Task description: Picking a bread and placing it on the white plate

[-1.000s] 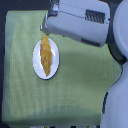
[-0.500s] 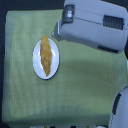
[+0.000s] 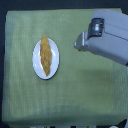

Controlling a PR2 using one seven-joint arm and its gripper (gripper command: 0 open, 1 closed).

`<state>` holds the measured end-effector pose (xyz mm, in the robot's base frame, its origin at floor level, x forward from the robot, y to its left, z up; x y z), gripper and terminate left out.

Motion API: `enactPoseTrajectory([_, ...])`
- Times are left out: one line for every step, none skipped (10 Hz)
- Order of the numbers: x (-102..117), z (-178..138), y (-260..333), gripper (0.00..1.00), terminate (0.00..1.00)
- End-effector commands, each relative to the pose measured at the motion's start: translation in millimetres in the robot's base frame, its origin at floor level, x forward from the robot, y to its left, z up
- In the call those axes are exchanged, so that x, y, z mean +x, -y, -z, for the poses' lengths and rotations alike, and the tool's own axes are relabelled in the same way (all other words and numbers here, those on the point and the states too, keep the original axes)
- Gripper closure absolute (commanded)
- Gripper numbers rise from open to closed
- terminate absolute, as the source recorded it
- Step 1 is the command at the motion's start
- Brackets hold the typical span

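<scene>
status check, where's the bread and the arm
Bread lying on white plate. Gripper off to the exterior view's right, jaw state unclear. Nothing in the way.

A table covered by a green cloth (image 3: 75, 95) fills most of the exterior view, its weave finely ribbed and its edges meeting a dark surround. The white plate (image 3: 36, 64) lies directly on the cloth, toward the exterior view's left of centre, carrying the bread (image 3: 46, 55) lengthwise across it.

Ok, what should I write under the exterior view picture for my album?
The bread lies on the white plate on a green cloth, with the robot arm off to the exterior view's right.
</scene>
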<state>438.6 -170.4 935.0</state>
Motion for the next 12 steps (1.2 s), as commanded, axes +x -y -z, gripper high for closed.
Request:
enactPoseTrajectory([-9, 5, 95, 0.00, 0.00])
enactPoseTrajectory([-2, 2, 110, 0.00, 0.00])
enactPoseTrajectory([0, 2, 112, 0.00, 0.00])
enactPoseTrajectory([3, -2, 124, 0.00, 0.00])
enactPoseTrajectory([5, -5, 130, 0.00, 0.00])
enactPoseTrajectory([11, -8, 140, 0.00, 0.00])
enactPoseTrajectory([13, -10, 141, 0.00, 0.00])
enactPoseTrajectory([15, -11, 141, 0.00, 0.00])
enactPoseTrajectory([16, -10, 140, 0.00, 0.00])
enactPoseTrajectory([16, -9, 139, 0.00, 0.00])
enactPoseTrajectory([16, -9, 140, 0.00, 0.00])
enactPoseTrajectory([17, -7, 139, 0.00, 0.00])
